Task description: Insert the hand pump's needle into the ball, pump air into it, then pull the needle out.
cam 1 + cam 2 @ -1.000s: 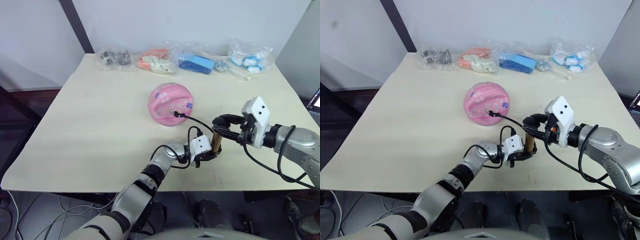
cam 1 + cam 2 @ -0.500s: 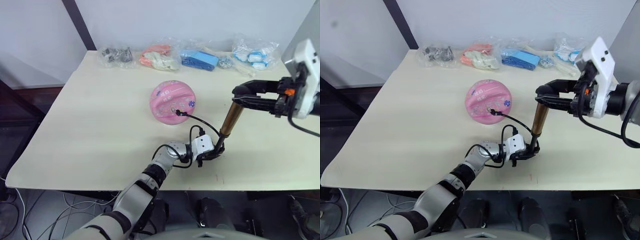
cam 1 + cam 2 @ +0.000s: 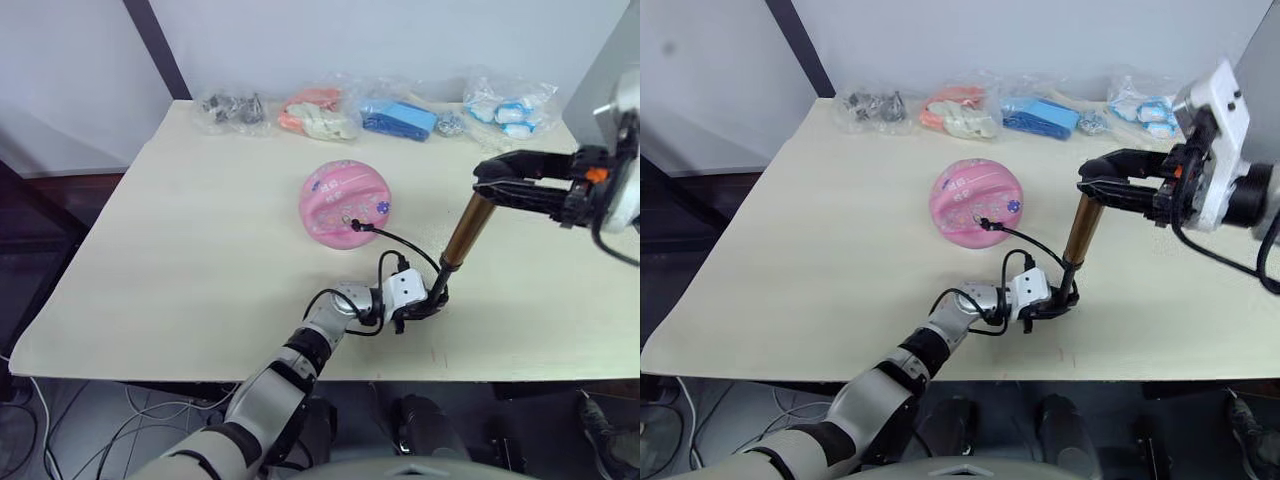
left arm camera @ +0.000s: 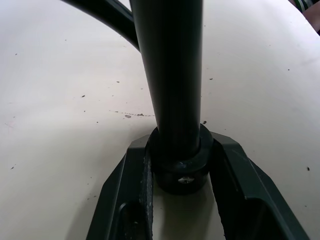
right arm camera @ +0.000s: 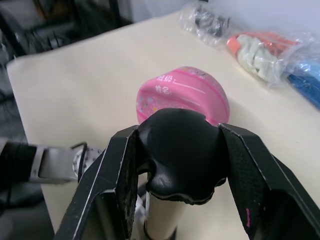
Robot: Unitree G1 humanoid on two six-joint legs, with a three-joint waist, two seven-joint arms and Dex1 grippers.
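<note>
Pale wood tabletop (image 3: 180, 250) lies bare around my pink ball (image 3: 345, 205) mid-surface. My right gripper (image 3: 500, 180) fingers clamp the hand pump (image 3: 462, 232) handle; left gripper (image 3: 428, 303) fingers grip its base near the front edge. The needle is too small to make out.

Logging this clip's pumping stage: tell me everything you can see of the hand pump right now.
The hand pump stands tilted on the table, handle leaning toward the robot's right. Its gold-bronze metallic barrel is drawn out above a thin dark rod. The left gripper clamps the black end cap at the base; the right gripper grips the black T-handle on top. A thin black hose loops from the base to the pink ball, ending at its surface; the needle itself is too small to make out.
</note>
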